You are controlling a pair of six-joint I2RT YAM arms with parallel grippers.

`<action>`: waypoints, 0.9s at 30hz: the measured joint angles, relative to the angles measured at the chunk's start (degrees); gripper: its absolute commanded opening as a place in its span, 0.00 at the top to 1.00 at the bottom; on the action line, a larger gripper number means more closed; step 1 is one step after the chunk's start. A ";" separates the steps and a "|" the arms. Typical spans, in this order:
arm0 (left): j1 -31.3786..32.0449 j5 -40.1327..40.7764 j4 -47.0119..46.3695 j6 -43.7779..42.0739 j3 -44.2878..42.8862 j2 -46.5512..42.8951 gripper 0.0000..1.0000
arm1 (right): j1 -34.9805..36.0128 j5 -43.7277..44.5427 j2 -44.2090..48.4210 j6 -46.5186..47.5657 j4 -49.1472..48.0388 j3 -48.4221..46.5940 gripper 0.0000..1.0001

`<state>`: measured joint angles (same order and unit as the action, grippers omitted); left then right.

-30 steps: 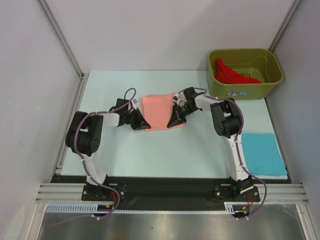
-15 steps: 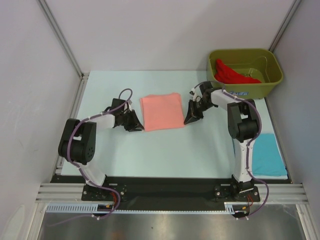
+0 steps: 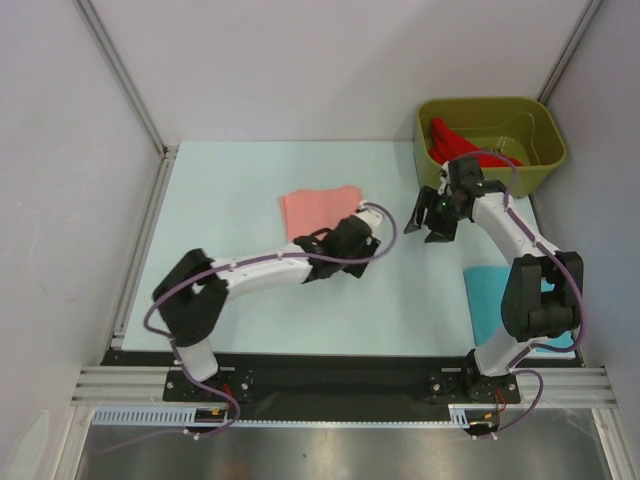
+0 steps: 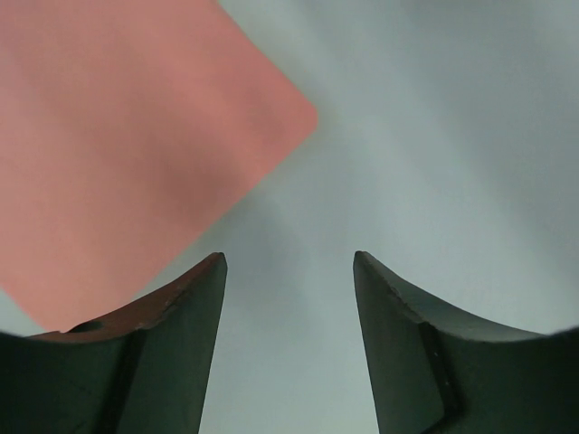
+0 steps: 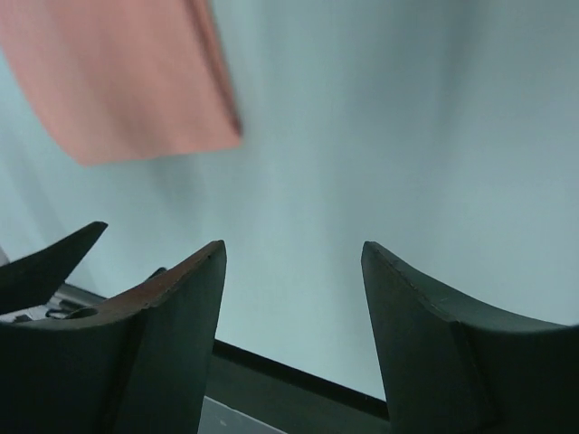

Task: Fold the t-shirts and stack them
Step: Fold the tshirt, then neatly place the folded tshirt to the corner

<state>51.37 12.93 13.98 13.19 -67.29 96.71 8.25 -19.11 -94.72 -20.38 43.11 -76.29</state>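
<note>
With left gripper (image 4: 288, 262) and right gripper (image 5: 294, 253) spread wide (nothing pinched), grip salmon-pink t-shirt (image 3: 312, 208) through every folded layer

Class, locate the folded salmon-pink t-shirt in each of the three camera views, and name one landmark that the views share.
Top external: the salmon-pink t-shirt lies mid-table, just left of centre, near right corner hidden by the left arm.
Left wrist: the t-shirt fills the upper left, one corner pointing right.
Right wrist: the t-shirt sits in the top left corner.
Shared landmark: the pale table beneath it.
</note>
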 measured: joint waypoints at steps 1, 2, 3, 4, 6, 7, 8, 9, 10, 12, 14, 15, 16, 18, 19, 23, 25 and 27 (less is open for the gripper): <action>1.88 1.99 -0.15 -1.73 -1.51 2.71 0.39 | -1.25 0.68 0.90 -0.46 0.13 1.64 0.32; 3.50 3.76 -0.17 -3.37 -2.95 5.53 0.39 | -2.29 0.85 1.60 -0.59 0.02 3.10 0.32; 4.83 5.18 -0.35 -4.94 -4.20 8.24 0.40 | -3.65 1.25 2.45 -0.70 0.20 4.81 0.32; 5.92 6.56 -0.63 -6.51 -5.16 10.67 0.41 | -5.03 1.51 3.32 -0.79 0.44 6.45 0.32; 7.23 8.96 -0.85 -9.60 -6.93 14.84 0.42 | -7.34 1.86 4.90 -0.79 0.66 8.74 0.32; 7.76 10.16 -1.14 -11.26 -7.98 16.94 0.42 | -8.02 1.97 5.84 -0.79 0.68 9.70 0.32; 8.13 11.32 -1.46 -12.79 -8.87 18.73 0.42 | -8.46 1.79 6.82 -0.76 0.63 10.60 0.32; 8.44 12.87 -1.75 -14.34 -9.84 20.59 0.43 | -8.66 1.66 7.65 -0.72 0.48 11.37 0.32; 8.76 14.67 -2.34 -15.78 -11.26 21.77 0.43 | -8.90 1.42 8.85 -0.70 0.33 12.39 0.32; 8.98 16.55 -3.28 -18.29 -13.40 23.82 0.44 | -9.03 0.81 10.62 -0.70 -0.15 13.99 0.32; 9.05 18.58 -3.87 -20.26 -14.82 25.40 0.47 | -9.09 0.13 12.07 -0.79 -0.76 15.61 0.32; 9.05 19.54 -4.20 -21.20 -15.58 26.18 0.48 | -9.09 -0.28 12.57 -0.83 -1.27 16.41 0.32; 9.03 20.50 -4.55 -22.14 -16.28 26.99 0.51 | -9.09 -0.68 12.94 -0.87 -1.81 17.20 0.32; 9.03 21.92 -5.40 -24.04 -17.57 28.52 0.56 | -9.07 -1.40 13.09 -1.03 -2.45 18.51 0.32; 9.01 22.71 -5.95 -24.87 -18.27 29.33 0.61 | -9.07 -1.66 13.05 -1.05 -2.73 18.99 0.32; 8.70 24.20 -6.69 -27.23 -20.94 32.09 0.75 | -8.92 -2.43 12.48 -1.22 -3.67 20.35 0.30; 8.24 24.00 -6.91 -27.76 -21.03 32.33 0.86 | -8.50 -2.67 12.02 -1.55 -4.39 20.35 0.29; 7.72 23.45 -6.58 -27.65 -21.03 32.33 0.98 | -7.43 -2.75 11.37 -1.97 -5.29 20.35 0.24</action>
<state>59.09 36.38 7.40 -14.46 -88.31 129.03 0.82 -21.87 -83.35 -22.35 37.82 -55.94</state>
